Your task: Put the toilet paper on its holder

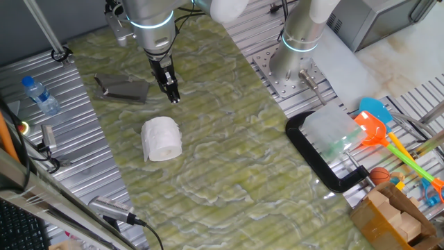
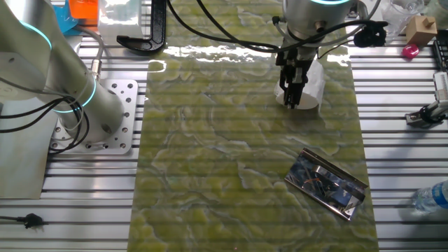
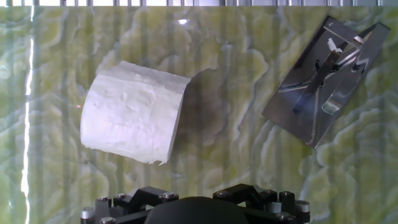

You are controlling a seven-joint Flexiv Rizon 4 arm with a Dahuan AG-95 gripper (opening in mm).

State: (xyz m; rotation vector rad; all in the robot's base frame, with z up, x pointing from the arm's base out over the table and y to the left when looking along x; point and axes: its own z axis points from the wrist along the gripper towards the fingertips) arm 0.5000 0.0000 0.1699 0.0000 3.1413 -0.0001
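Note:
The toilet paper [image 1: 161, 138] is a plump white roll lying on its side on the green mat; it also shows in the other fixed view [image 2: 308, 87] and at the left of the hand view [image 3: 132, 112]. The holder [image 1: 123, 88] is a flat dark-grey metal plate with a thin rod arm, lying on the mat; it shows too in the other fixed view [image 2: 327, 183] and at the right of the hand view [image 3: 323, 81]. My gripper [image 1: 173, 96] [image 2: 291, 98] hangs above the mat between the roll and the holder. Its fingers are wide open and empty. The fingertips are hidden in the hand view.
A clear water bottle [image 1: 40, 95] stands on the ribbed metal at the left. A large black C-shaped frame [image 1: 319, 156] stands at the mat's right edge. A second arm's base [image 1: 300, 48] is bolted behind it. Bright toys [image 1: 388, 139] and a cardboard box [image 1: 392, 215] sit at far right.

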